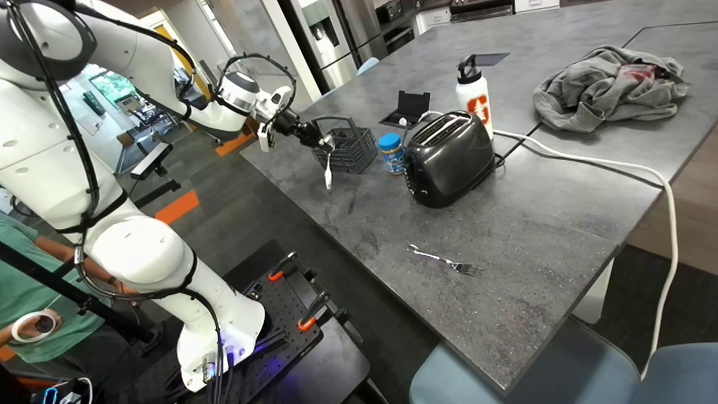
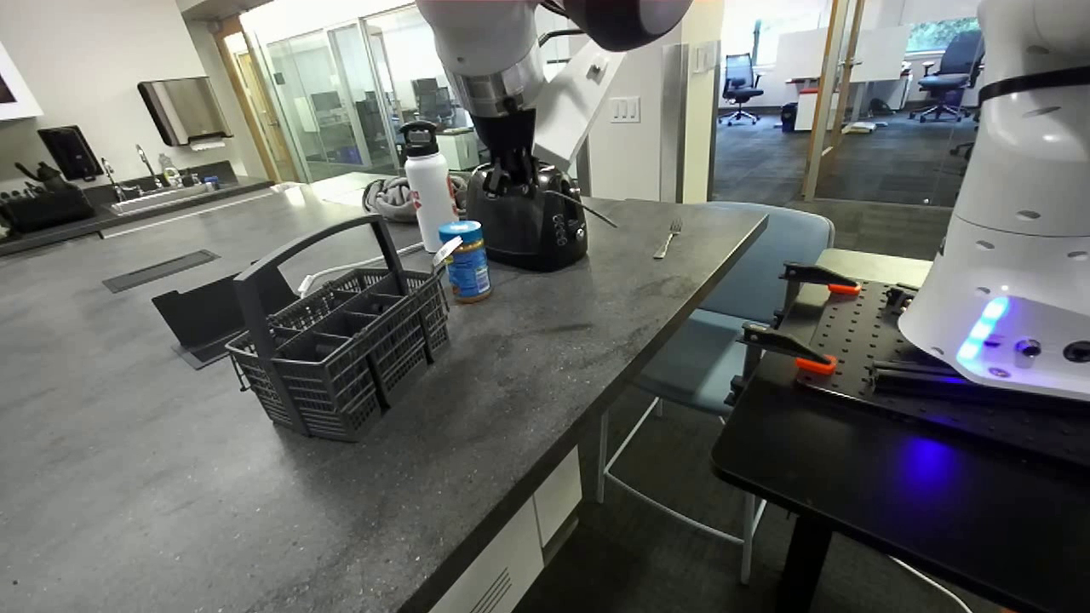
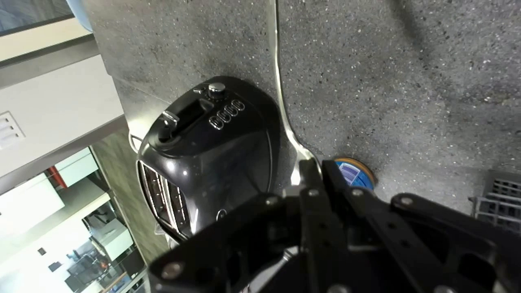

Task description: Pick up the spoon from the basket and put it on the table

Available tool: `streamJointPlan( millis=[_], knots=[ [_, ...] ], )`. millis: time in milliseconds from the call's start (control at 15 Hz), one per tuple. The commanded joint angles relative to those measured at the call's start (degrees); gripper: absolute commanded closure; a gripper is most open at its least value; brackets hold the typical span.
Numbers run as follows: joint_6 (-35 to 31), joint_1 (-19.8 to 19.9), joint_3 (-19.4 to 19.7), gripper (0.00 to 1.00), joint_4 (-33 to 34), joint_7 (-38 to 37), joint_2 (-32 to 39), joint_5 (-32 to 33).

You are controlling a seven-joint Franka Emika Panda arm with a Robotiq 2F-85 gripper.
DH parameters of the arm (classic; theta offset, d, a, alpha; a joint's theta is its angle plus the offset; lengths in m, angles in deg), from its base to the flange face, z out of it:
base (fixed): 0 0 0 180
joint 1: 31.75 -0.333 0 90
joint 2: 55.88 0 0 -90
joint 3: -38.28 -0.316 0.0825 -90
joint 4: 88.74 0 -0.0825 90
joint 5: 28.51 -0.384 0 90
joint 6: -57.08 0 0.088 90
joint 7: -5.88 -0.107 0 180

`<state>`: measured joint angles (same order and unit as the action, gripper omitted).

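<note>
Glass-walled offices [image 2: 349, 94] stand behind a dark grey slab tabletop [image 2: 511, 366], above which a spoon [image 3: 279, 81] hangs in the air, out of the mesh basket [image 2: 400, 349] and not yet laid down. Black and jointed, the robot's hand [image 3: 322, 173] is clenched on what looks like the bowl end, largely hidden, with the slim handle jutting past the fingers [image 3: 336, 179].

That hold is the likeliest source of trouble: curved, polished metal may pivot or slide in the grasp once the handle's tip meets the hard slab. Letting go too high could send the spoon clattering, perhaps skidding over the straight edge facing the robot. A sideways swing on the way down could clip the toaster [image 1: 449, 160] or the blue-lidded jar [image 2: 470, 272]; the jar looks the easier to topple.

Surfaces vary sharply: speckled matte slab, glossy black toaster shell with rounded corners and bright-trimmed slots, lattice walls under the basket's arched carrying bar, a smooth white bottle [image 1: 475, 101], a rumpled grey cloth [image 1: 606, 92] and a shiny fork [image 1: 446, 260] lying flat, well apart from the rest.
</note>
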<state>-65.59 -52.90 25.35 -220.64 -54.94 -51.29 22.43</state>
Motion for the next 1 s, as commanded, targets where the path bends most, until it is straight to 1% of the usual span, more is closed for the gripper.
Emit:
streamJointPlan(
  millis=[0,67,133,200,467,933],
  knots=[
    [0.15,1.07,-1.27,0.93,0.1,0.04,0.01,0.0],
    [0.15,1.0,-1.31,0.93,0.13,0.04,0.01,0.0],
    [0.15,1.0,-1.32,0.98,0.15,0.04,0.01,-0.01],
    [0.63,0.96,-1.24,0.99,0.22,0.19,0.37,1.97],
    [0.61,1.28,-0.71,0.98,-0.06,0.58,3.36,12.4],
    [-1.4,1.83,-0.46,0.98,-0.92,0.0,11.8,29.4]
  ],
)
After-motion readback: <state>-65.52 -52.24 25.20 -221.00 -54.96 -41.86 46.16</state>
